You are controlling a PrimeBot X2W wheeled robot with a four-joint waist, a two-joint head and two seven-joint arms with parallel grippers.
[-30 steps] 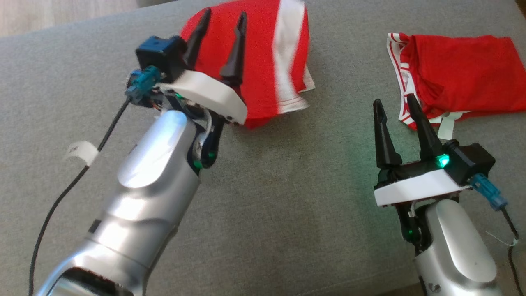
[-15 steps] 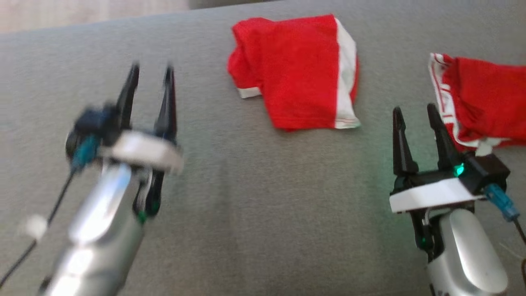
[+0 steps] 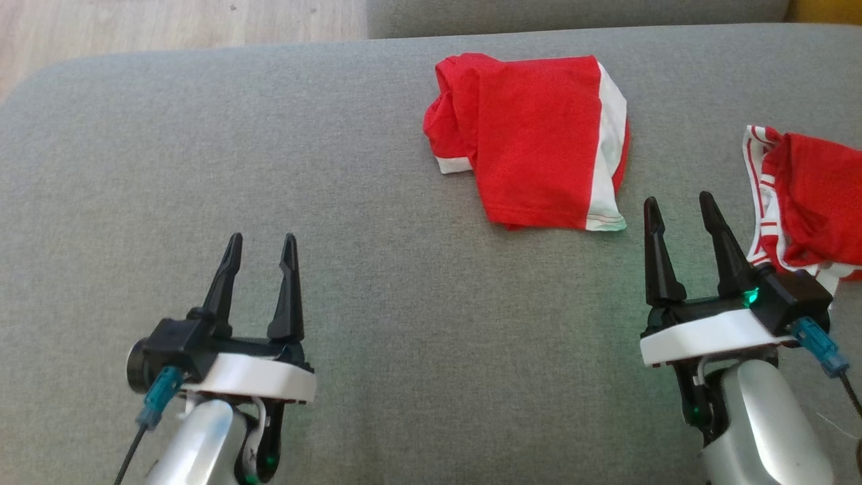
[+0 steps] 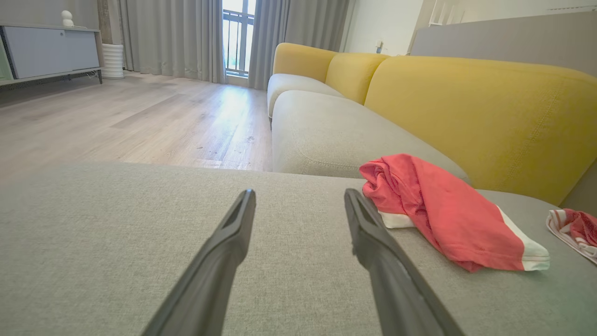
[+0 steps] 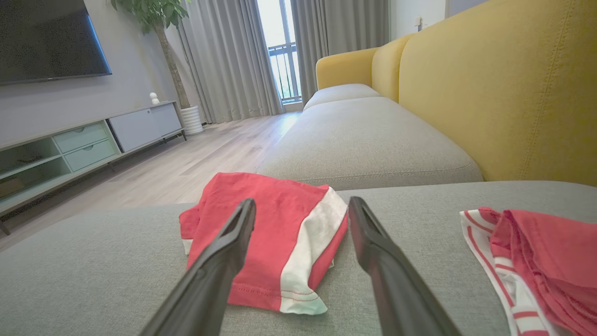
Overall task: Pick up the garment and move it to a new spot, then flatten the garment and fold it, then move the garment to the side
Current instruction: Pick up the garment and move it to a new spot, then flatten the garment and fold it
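A folded red garment (image 3: 539,151) with a white side stripe lies on the grey sofa seat (image 3: 269,168), toward the back at centre right. It also lies ahead and to the right in the left wrist view, garment (image 4: 447,214), and just beyond my fingers in the right wrist view, garment (image 5: 275,233). My left gripper (image 3: 259,246) stands open at the lower left, well away from it, with nothing between its fingers. My right gripper (image 3: 680,205) stands open at the lower right, just short of the garment's near right corner, empty.
A second red garment (image 3: 808,202) with a red-and-white striped band lies crumpled at the right edge, beside my right gripper. Yellow backrest cushions (image 5: 513,84) rise behind the seat. Wooden floor (image 4: 116,121) lies past the seat's far left edge.
My left gripper has drawn back from over the folded garment to the lower left, open and empty. The head camera has shifted, so the garments sit further right and lower. The right gripper hardly moved.
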